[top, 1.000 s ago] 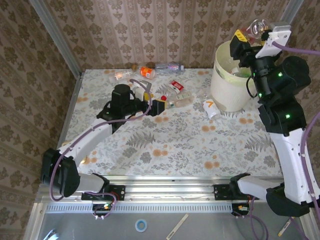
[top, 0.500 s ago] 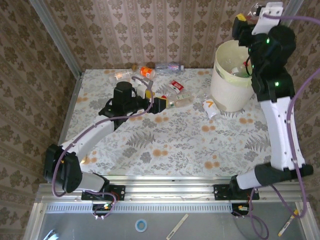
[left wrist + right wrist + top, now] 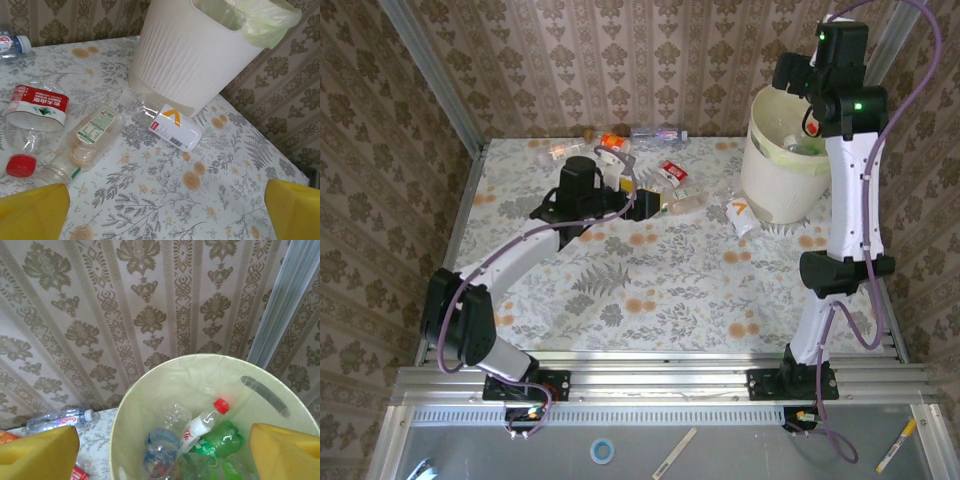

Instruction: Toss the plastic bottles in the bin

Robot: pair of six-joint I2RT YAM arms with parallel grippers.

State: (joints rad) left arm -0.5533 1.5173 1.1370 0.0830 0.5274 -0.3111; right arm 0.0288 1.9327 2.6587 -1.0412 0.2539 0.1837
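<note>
Right wrist view: hangs above the bin [image 3: 200,370] with the right gripper [image 3: 160,455] spread wide, yellow fingers [image 3: 37,452] at either lower corner, and grips nothing. Directly below the jaws, inside the pale liner [image 3: 150,390]: a red-capped clear bottle [image 3: 205,422], a green bottle [image 3: 222,437] toward the right finger, a crushed clear bottle [image 3: 172,415] and a bluish bottle [image 3: 160,442] nearer mid-gap. Beyond the left finger, outside the bin, a blue-labelled bottle [image 3: 57,420] flat on the table [image 3: 97,442] by the wall [image 3: 150,300]. Left wrist view: holds the left gripper [image 3: 162,215] well above the flowered table, likewise fully parted and empty. Just ahead of the left finger, a crushed red-labelled bottle [image 3: 37,107] with its red cap nearest the fingertip; beside it, toward mid-gap, a bottle with a green-and-white label [image 3: 95,132], neck end close to that same finger. Straight ahead of the gap, a white-labelled bottle with an orange chevron [image 3: 175,127], right at the foot of the bin. Top external view: places the left jaws among the bottles at mid-table, well apart from the bin, and the right jaws high above the bin.
</note>
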